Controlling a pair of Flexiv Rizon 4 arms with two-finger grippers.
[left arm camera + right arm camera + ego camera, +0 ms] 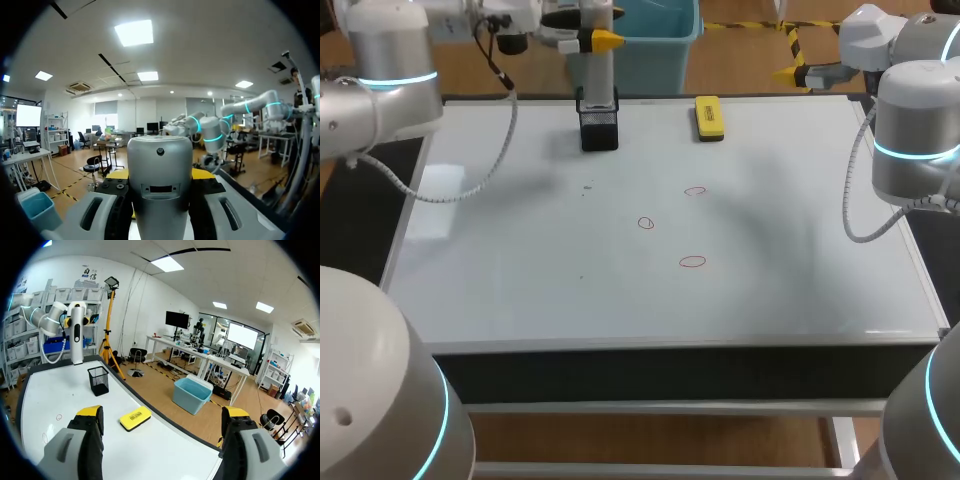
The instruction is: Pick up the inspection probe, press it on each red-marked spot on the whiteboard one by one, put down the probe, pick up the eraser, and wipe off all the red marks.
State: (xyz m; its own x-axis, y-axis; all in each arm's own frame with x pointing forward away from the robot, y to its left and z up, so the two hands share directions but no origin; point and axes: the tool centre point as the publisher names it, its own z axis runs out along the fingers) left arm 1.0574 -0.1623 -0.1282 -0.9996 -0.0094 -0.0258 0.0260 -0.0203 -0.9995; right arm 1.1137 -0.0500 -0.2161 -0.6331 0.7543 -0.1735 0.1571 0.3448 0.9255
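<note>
Gripping the inspection probe [597, 55] upright, the left jaws are closed on it from both sides. In the left wrist view the silver barrel fills the whole gap between them. The probe stands over the black mesh holder [598, 130] at the worktop's far edge, a bit left of the middle. Its lower end is about level with the holder's mouth, and honestly I can't tell if it's fully out.

So I'd call this the very start: probe grabbed, nothing pressed yet as far as I can judge. All three spots are there on the whiteboard [520, 260], around the middle and leaning toward the right edge, well apart from the probe: far mark [695, 191], left mark [646, 223], near mark [692, 262]. The yellow eraser [709, 117] lies flat by the far edge, right of the holder, with nothing on it.

The right jaws are spread wide with nothing in them, yellow tips [91, 412] far apart, hanging past the far edge toward the right corner.

Left to do: three presses, park the probe, grab the eraser, wipe everything.
</note>
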